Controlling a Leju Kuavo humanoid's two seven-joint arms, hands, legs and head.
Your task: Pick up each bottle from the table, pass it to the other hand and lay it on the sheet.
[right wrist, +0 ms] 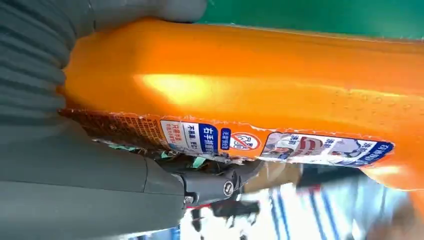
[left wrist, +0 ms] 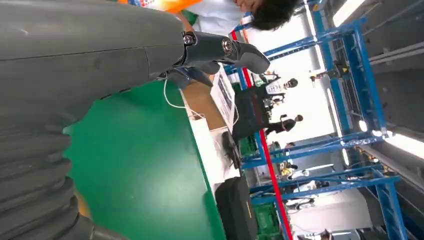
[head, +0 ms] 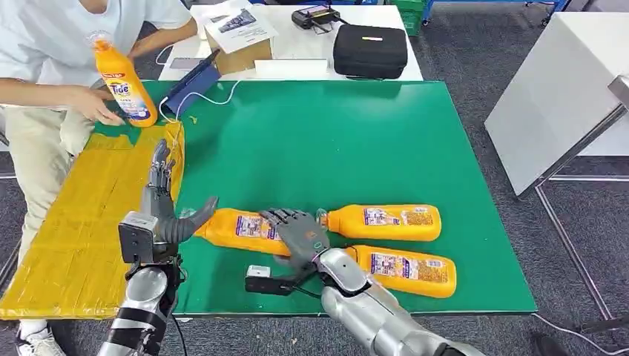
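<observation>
Three orange detergent bottles are low in the head view, two flat on the green table (head: 334, 141) and one in the right hand.

Left one, the held bottle (head: 241, 230), sits lower centre-left. Right hand (head: 297, 236) lies over its right end, fingers draped across the label. In the right wrist view the thumb (right wrist: 145, 10) is on one side of the orange body (right wrist: 250, 95) and a dark finger (right wrist: 220, 186) on the other, so it is grasping that bottle. The bottle is off the table.

Left hand (head: 165, 215) is at lower left, palm edge-on, fingers straight and pointing up the frame, thumb stuck out toward the held bottle's left end, close to it. Nothing in it, released. It hangs over the edge where the yellow sheet (head: 81, 222) meets the green.

Second bottle (head: 386, 222) lies right of the right hand, cap just beside its fingers. Third bottle (head: 404, 271) lies just below it, next to the right forearm.

Upper left, a person (head: 52, 67) stands a fourth bottle, a Tide one (head: 124, 81), upright at the sheet's far end, hand at its base.

Black case (head: 369, 50) and cardboard box (head: 237, 44) sit on the white table (head: 297, 44) at top centre.
</observation>
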